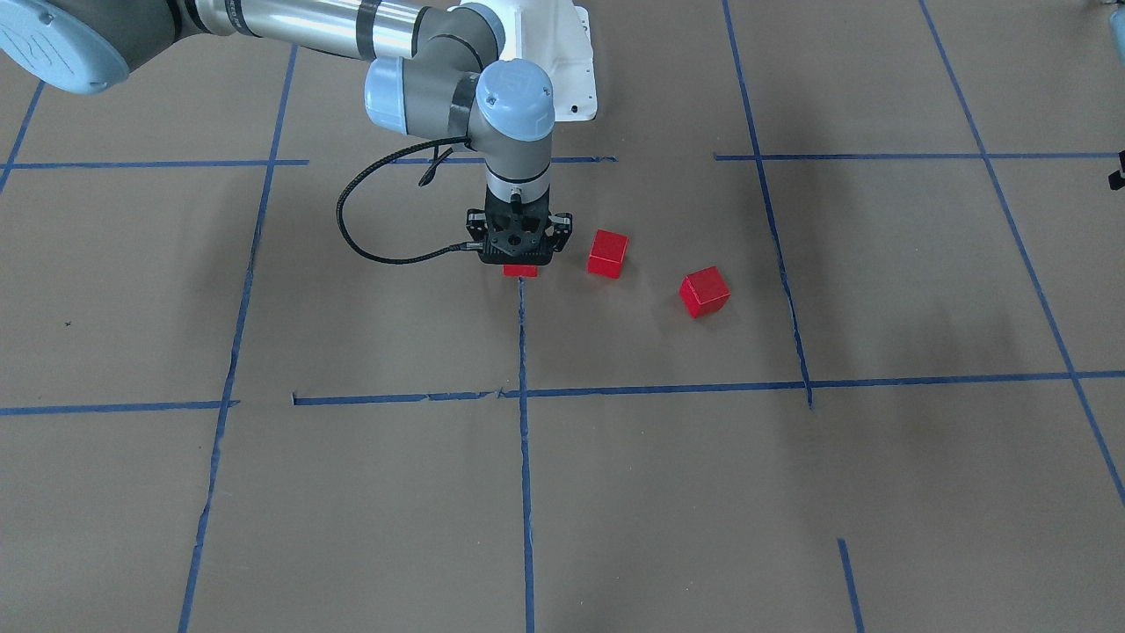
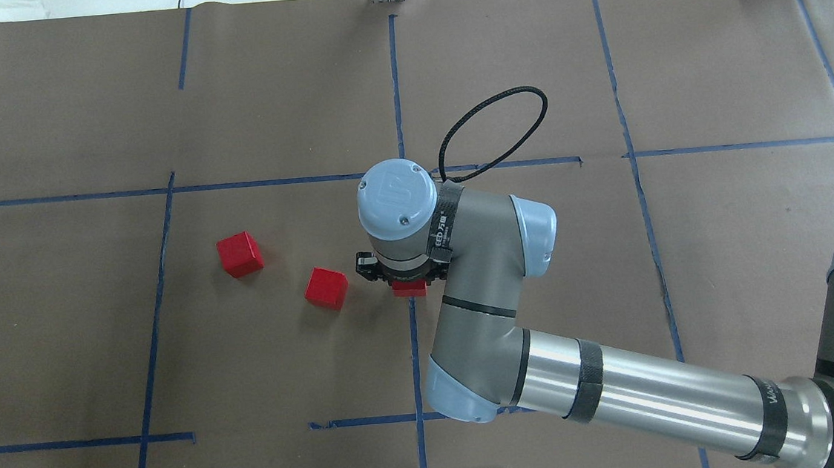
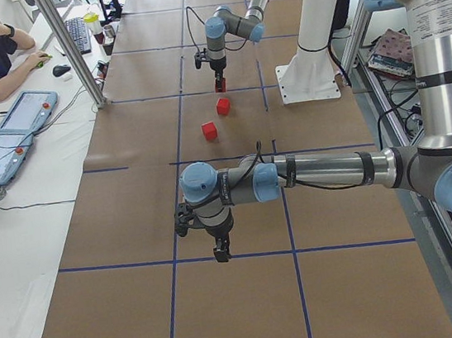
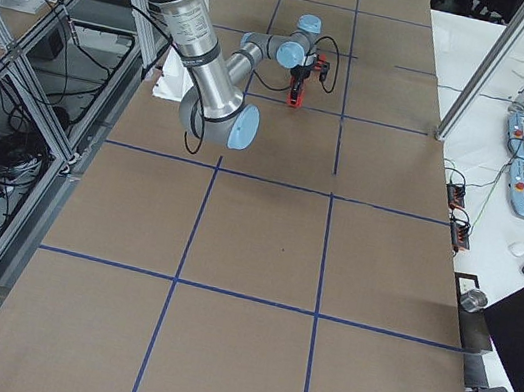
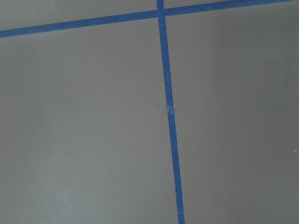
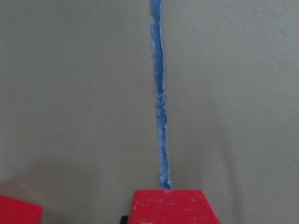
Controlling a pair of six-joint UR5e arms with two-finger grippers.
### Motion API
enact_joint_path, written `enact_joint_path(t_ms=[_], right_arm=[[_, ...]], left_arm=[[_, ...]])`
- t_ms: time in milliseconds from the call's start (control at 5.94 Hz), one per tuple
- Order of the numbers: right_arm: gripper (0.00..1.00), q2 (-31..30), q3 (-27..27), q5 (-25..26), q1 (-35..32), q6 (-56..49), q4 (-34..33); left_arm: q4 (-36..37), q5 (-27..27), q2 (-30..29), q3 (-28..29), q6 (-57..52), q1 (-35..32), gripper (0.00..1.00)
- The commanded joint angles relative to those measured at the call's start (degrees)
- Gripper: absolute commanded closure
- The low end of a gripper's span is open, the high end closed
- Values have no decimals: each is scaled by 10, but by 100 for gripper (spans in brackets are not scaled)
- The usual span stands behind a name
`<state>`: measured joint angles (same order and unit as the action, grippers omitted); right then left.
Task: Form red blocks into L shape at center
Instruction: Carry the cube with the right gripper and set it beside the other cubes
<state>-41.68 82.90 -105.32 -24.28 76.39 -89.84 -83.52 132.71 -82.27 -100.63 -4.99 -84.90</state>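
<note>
Status: right pincer (image 1: 518,255) over first red cube (image 1: 520,272) at center (image 2: 397,310)

The right pincer points straight down on the first red cube, which sits at the end of the long blue tape line (image 1: 522,334) on the desk (image 1: 352,492). Its fingers pinch it. The second red cube (image 1: 608,253) lies near, toward the robot's left; the third red cube (image 1: 704,292) is farther left. The left pincer (image 3: 220,251) is spread.
</note>
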Motion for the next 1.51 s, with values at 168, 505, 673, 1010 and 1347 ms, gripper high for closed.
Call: enact_joint_path(t_ms=[168,505,673,1010,1347], right_arm=[[33,-2,-2,7,6,-7,0],[17,-2,-3,8,7,-8,0],[17,-2,-3,8,7,-8,5],[1,3,8,1,-4,-27,3],[1,0,28,-64,-78,-74,-2]], left_arm=[[0,0,0,3,1,0,0],[0,0,0,4,1,0,0],[0,0,0,3,0,0,0],[0,0,0,2,0,0,0],[-1,-2,-4,-18,1,0,0]])
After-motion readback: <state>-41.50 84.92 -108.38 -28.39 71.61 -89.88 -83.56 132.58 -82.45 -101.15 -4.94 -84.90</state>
